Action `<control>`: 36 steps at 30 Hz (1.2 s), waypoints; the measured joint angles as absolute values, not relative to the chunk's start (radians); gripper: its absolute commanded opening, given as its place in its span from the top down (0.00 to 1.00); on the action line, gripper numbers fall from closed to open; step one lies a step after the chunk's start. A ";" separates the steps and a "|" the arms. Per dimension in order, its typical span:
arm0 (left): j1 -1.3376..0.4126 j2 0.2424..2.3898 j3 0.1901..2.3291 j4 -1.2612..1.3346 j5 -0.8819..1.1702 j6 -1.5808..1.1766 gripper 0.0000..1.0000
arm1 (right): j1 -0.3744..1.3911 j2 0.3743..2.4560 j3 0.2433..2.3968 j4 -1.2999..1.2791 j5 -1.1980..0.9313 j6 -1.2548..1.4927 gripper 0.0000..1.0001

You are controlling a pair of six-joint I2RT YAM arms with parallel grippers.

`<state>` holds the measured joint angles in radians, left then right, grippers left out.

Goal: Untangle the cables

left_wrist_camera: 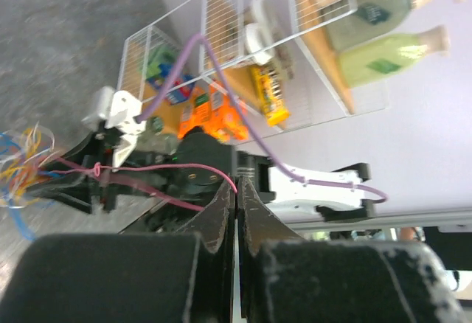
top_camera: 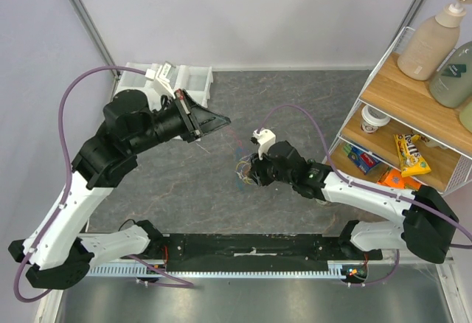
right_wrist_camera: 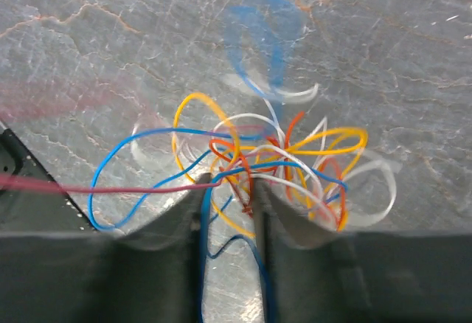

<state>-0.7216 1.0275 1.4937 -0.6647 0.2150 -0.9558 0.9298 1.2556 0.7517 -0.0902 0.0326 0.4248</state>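
Note:
The cables [right_wrist_camera: 273, 157] are a tangle of thin blue, orange, yellow, red and white loops just past my right gripper's fingertips; they also show in the top view [top_camera: 241, 173] and the left wrist view [left_wrist_camera: 22, 164]. My right gripper [right_wrist_camera: 230, 194] has its jaws a little apart, with blue and red strands running through the gap and around the fingers [right_wrist_camera: 193, 205]. My left gripper [left_wrist_camera: 236, 190] is shut on a thin red cable [left_wrist_camera: 169, 167] that runs in a loose curve from it to the tangle. In the top view the left gripper [top_camera: 221, 124] is up and left of the right gripper [top_camera: 247, 172].
A white wire rack with wooden shelves [top_camera: 413, 87] stands at the right, holding bottles [top_camera: 435, 32], a cup and snack packs. A white bin [top_camera: 188, 80] sits at the back left. The grey table [top_camera: 295, 109] lies under both grippers.

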 measured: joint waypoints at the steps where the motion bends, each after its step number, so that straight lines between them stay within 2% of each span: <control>1: -0.722 1.030 1.509 -0.651 0.222 -0.962 0.98 | 0.923 1.254 0.750 -0.085 0.035 0.427 0.83; 2: -0.722 1.033 1.529 -0.636 0.229 -0.967 0.98 | 0.915 1.252 0.745 -0.077 0.035 0.433 0.86; 10: -0.722 1.110 1.779 -0.593 0.246 -0.966 0.98 | 0.867 1.265 0.728 -0.056 0.017 0.445 0.81; 17: -0.722 1.167 2.027 -0.591 0.239 -0.865 0.98 | 0.856 1.324 0.713 -0.053 -0.036 0.445 0.82; 19: -0.722 1.169 2.069 -0.589 0.236 -0.839 0.99 | 0.854 1.337 0.710 -0.060 -0.049 0.444 0.79; 25: -0.722 1.158 2.080 -0.599 0.210 -0.817 0.98 | 0.853 1.341 0.727 -0.114 -0.091 0.425 0.61; 29: -0.722 1.164 2.054 -0.635 0.184 -0.815 0.98 | 0.853 1.329 0.802 -0.189 -0.136 0.401 0.41; 32: -0.722 1.174 2.032 -0.696 0.158 -0.808 0.98 | 0.854 1.291 0.874 -0.250 -0.152 0.378 0.32; 36: -0.722 1.187 1.985 -0.781 0.120 -0.805 0.98 | 0.854 1.223 0.981 -0.340 -0.142 0.341 0.28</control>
